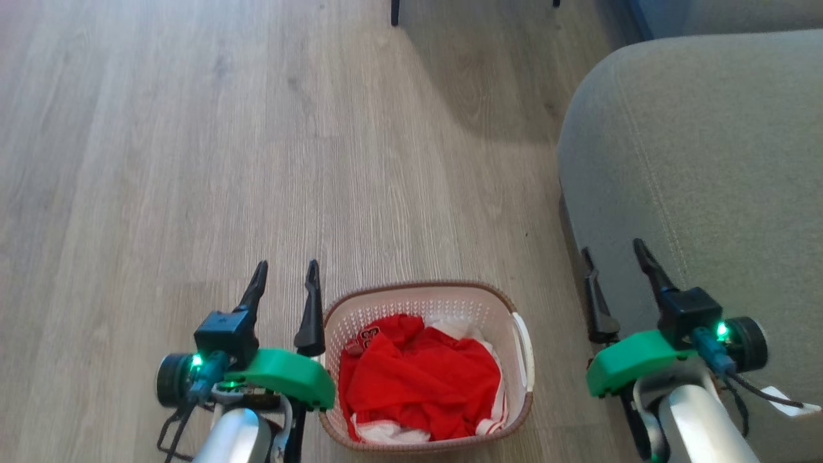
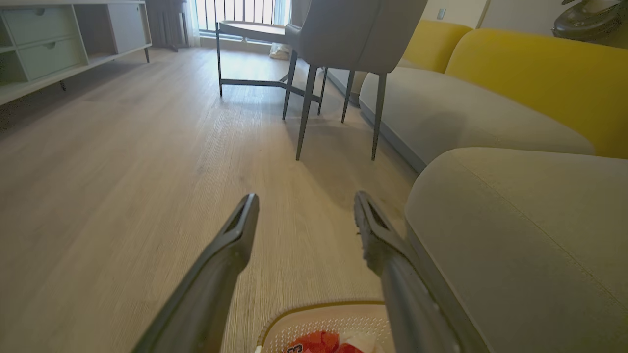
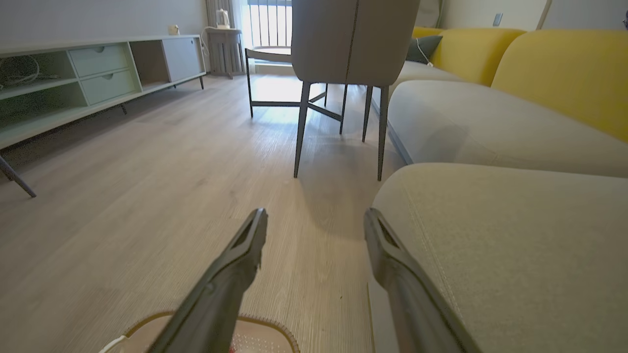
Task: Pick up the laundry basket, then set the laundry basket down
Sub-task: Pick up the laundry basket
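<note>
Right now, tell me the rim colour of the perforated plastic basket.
Brown woven-look rim on the cream-white laundry basket; head view shows it best.

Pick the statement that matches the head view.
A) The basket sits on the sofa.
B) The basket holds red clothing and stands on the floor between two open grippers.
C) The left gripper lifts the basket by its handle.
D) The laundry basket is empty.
B: the laundry basket, red clothing inside, rests on the floor between the open left gripper and right gripper.

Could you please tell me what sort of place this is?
Probably a home living room: a grey-and-yellow sofa, a low drawer cabinet by the wall, and a laundry basket on the wood-look floor.
</note>
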Motion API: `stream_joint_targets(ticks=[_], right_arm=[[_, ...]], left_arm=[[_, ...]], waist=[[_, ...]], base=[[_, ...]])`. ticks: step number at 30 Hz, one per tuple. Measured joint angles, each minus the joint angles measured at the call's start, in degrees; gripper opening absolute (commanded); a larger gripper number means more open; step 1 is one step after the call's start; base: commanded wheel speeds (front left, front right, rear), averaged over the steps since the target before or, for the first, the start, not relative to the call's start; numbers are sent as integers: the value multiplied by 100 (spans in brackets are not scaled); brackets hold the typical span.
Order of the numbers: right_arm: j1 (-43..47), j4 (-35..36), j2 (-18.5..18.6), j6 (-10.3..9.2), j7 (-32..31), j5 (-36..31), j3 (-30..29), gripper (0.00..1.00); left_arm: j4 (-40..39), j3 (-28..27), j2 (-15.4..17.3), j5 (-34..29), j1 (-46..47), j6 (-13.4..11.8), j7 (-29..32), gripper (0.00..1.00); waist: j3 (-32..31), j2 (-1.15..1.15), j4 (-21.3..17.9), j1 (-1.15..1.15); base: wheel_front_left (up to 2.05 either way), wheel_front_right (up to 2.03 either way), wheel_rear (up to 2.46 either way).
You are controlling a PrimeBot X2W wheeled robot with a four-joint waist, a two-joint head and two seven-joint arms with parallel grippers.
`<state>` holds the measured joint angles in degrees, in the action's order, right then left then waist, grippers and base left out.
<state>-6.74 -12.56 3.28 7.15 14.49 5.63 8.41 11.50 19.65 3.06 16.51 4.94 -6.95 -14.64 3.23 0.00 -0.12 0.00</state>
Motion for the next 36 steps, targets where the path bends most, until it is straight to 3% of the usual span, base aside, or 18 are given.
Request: stream_joint_targets(ticks=[10,18,36], right_arm=[[-554,-619,76,0,0,-3,126,100],[-1198,-1486,143,0,0,309,328,100],[-2945,-3204,278,1,0,675,690,100]], left_arm=[[702,137,-2,182,465,-65,0,100],[1820,479,-27,421,1166,-54,0,100],[3902,1511,-81,1450,3060,248,0,100]], waist=[[709,0,7,0],[1463,0,63,1],[3289,0,209,2]], base=[[0,0,0],[0,0,0],[0,0,0]])
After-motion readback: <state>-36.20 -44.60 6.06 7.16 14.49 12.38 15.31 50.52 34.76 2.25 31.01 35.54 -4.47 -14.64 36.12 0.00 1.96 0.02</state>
